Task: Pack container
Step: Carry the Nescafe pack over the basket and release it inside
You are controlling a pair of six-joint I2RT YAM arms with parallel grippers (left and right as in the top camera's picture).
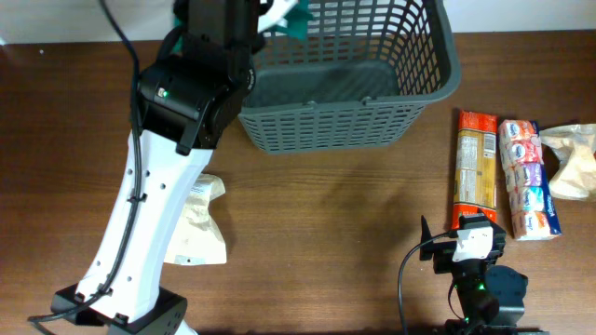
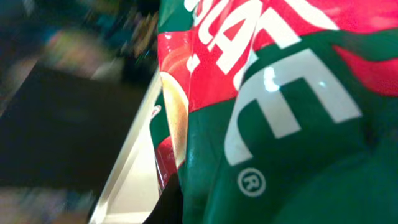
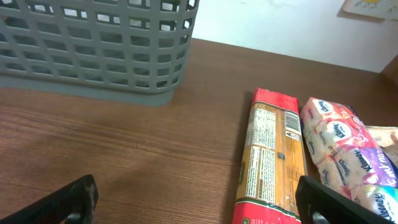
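Basket (image 1: 326, 126) at 12 o'clock on worktop (image 1: 326, 214); packet (image 2: 280, 124) fills left wrist view.
Left jaws holding the packet; right jaws wide apart, empty.

The left arm (image 1: 140, 223): a white link traced by a black cable (image 1: 135, 177), capped by a black joint housing (image 1: 191, 88) with a green dot. The right arm (image 1: 477, 279): black, with a white block (image 1: 475, 244), a looping cable (image 1: 406, 274) and a black-fingered right pincer (image 3: 196, 190).

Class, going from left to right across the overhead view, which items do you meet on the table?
Beige packet → grey basket → long red packet → Vinda tissue pack → crumpled beige bag.
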